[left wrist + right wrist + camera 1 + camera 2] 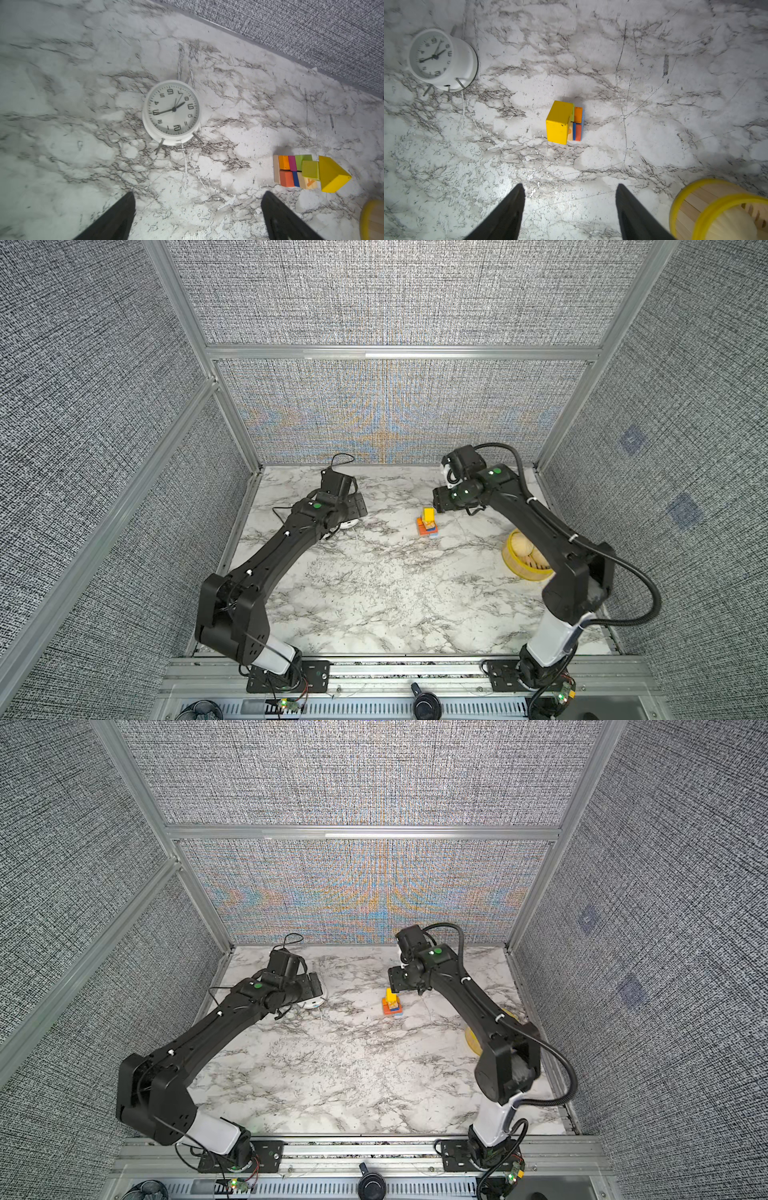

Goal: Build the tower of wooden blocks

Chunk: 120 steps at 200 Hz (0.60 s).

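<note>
1. Yellow wedge [559, 122] tops the tower [428, 523], mid table [374, 593]; build looks done (nothing loose seen).
2. R gripper [570, 185] near it, L gripper [198, 193] by clock [171, 112]: both spread, empty.
3. Next: prob. retreat w/o bumping the tower.

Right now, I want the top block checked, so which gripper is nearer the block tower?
Right. The right gripper hangs open close to the tower, up above the table; the left gripper, also open, is farther off to the left, above the clock.
</note>
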{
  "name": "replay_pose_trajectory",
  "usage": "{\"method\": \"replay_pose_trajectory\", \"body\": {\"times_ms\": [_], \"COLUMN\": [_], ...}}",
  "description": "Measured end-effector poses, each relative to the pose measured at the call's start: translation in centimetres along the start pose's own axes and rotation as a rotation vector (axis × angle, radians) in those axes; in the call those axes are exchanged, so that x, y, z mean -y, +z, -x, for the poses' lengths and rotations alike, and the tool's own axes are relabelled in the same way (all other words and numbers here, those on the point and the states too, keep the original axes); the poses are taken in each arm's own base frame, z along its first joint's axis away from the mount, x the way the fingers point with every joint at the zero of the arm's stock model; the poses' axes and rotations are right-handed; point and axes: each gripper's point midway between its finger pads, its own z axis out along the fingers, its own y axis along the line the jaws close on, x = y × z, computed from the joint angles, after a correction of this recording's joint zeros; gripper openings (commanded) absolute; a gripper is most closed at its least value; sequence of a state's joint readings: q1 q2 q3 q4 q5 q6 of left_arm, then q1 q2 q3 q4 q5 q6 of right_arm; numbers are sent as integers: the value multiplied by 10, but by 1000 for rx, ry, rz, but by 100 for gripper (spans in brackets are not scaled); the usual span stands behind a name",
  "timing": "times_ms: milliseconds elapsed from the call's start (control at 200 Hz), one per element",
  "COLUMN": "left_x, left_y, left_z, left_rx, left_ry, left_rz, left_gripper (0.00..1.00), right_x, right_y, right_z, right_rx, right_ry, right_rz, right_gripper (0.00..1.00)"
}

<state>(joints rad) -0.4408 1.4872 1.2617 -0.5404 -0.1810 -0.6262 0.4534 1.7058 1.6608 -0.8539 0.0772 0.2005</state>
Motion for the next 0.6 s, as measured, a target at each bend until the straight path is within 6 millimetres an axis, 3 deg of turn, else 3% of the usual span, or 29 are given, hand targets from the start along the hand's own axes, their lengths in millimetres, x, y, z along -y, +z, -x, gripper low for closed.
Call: {"method": "replay_pose_trajectory", "body": {"times_ms": [75, 165, 400, 600], "left_x": [-8, -19, -46, -79], "left_y": [-16, -35, -97, -130], "left_z": [4, 8, 28, 26], "left_rx": [39, 95, 268, 384], "left_ry": [6, 7, -2, 25], "left_rz": [19, 37, 85, 171], "left_gripper": [97, 98, 99, 99], "right_x": [8, 21, 54, 77], "right_y": [-14, -24, -41, -20], "right_z": [-7, -20, -54, -98], "right_rx": [76, 164, 367, 456], "right_ry": [6, 16, 52, -18], "right_rz": [-19, -53, -157, -257], "right_gripper": [84, 99, 99, 99]}}
